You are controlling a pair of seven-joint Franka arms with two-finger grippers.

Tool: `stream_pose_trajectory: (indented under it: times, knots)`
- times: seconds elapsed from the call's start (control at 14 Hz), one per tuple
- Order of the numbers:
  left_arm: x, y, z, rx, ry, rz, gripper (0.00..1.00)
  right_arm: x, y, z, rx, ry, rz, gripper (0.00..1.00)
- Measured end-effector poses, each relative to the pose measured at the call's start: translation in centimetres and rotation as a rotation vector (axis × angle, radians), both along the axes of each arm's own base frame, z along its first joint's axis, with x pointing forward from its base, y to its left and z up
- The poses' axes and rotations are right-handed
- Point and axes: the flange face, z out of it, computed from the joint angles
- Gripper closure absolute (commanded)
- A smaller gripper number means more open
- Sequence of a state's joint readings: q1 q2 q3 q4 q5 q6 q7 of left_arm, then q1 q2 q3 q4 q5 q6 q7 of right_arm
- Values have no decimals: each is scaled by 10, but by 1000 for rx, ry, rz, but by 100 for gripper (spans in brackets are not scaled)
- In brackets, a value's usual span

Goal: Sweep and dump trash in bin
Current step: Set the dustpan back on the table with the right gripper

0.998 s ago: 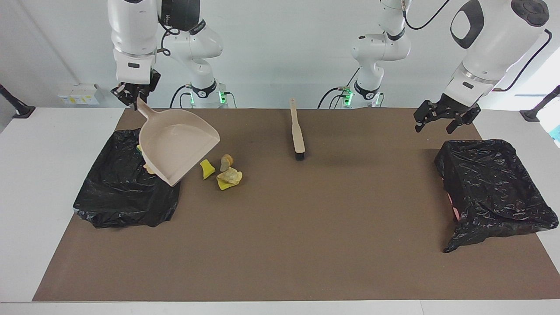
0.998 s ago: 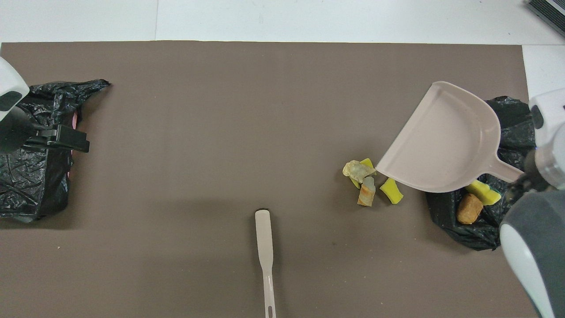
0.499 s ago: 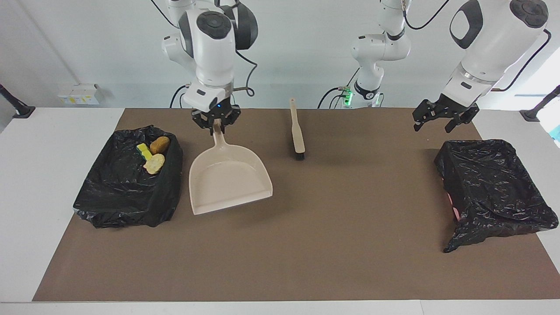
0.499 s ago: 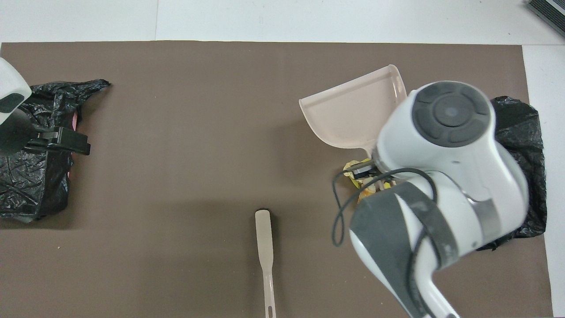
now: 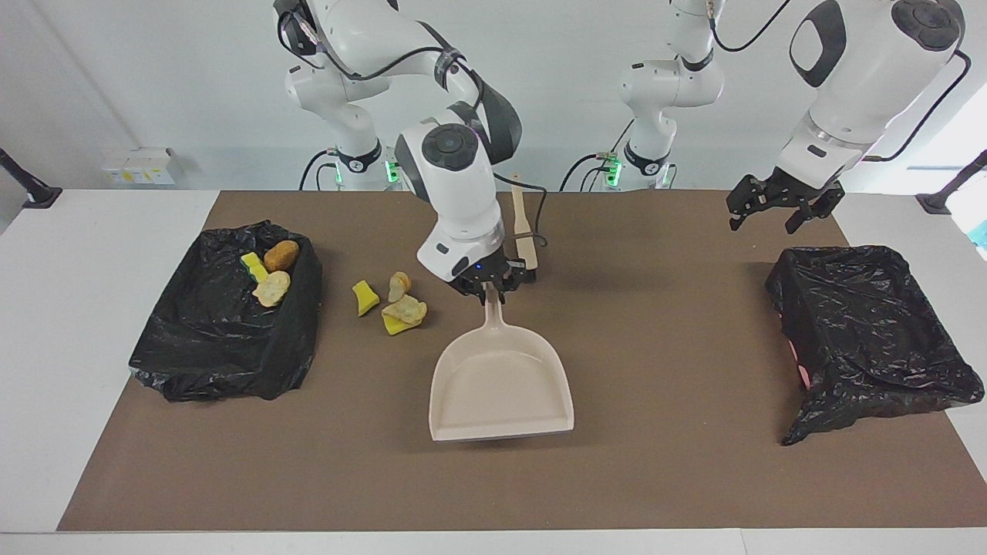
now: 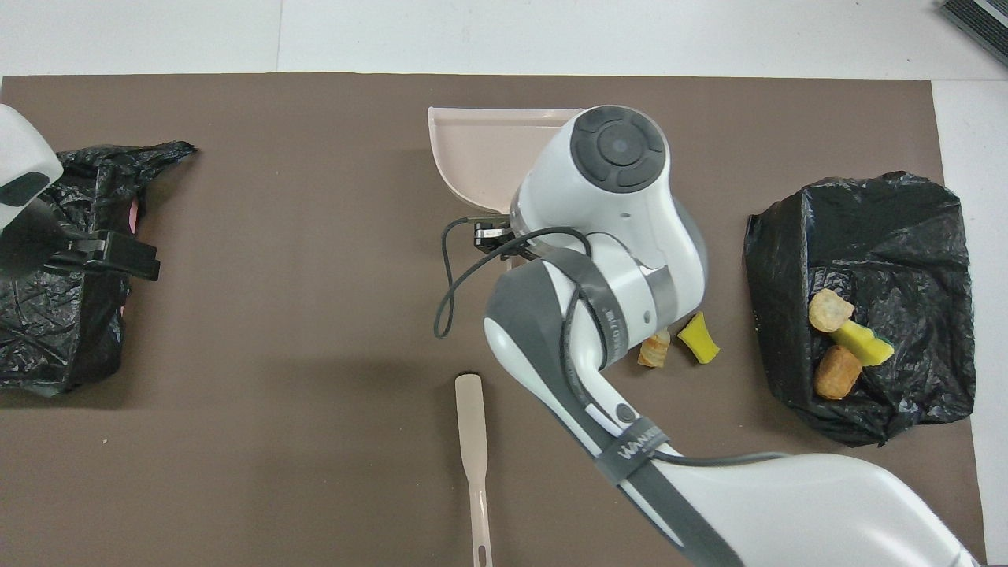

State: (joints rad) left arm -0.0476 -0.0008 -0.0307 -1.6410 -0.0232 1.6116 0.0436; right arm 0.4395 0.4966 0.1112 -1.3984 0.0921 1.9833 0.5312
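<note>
Now the right end effector [image 5: 489, 286] is clamped on the handle of the dustpan [image 5: 501, 385], which is held in the air over mid-mat, mouth turned away from the robots. Three pieces of trash [image 5: 270, 271] already lie in the bin [image 5: 224, 339] at the right arm's end; the loose trash [image 5: 393, 304] — about four lumps — sits on the mat between bin and pan. Judging by this, a second sweep is being set up. Next, the pan needs lowering, then letting go or steadying, and the brush [image 5: 524, 231], lying just beside the right wrist, must be picked up to push the lumps in. Half a second ago the pan hung close beside the bin, hiding the lumps; it has since swung toward mid-bench. The left end effector [image 5: 779, 208] stays open, waiting above the second bin [image 5: 871, 324].
</note>
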Motion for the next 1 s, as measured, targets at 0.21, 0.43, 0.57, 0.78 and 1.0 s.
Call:
stream_pose_trajectory:
  times: [0.21, 0.43, 0.57, 0.78, 1.0]
  knots:
    - [-1, 0, 0, 0, 0, -1, 0, -4, 43, -49, -6, -2, 15, 100]
    - [-1, 0, 0, 1, 1, -2, 0, 1, 43, -70, -33, -6, 22, 100]
    - [-1, 0, 0, 1, 1, -2, 0, 4, 44, -79, -27, -20, 18, 73]
    - [-1, -1, -2, 1, 4, -3, 0, 6, 45, -82, -32, -29, 23, 0]
    - [-1, -5, -6, 1, 10, -10, 0, 10, 43, -43, -27, -80, 31, 0]
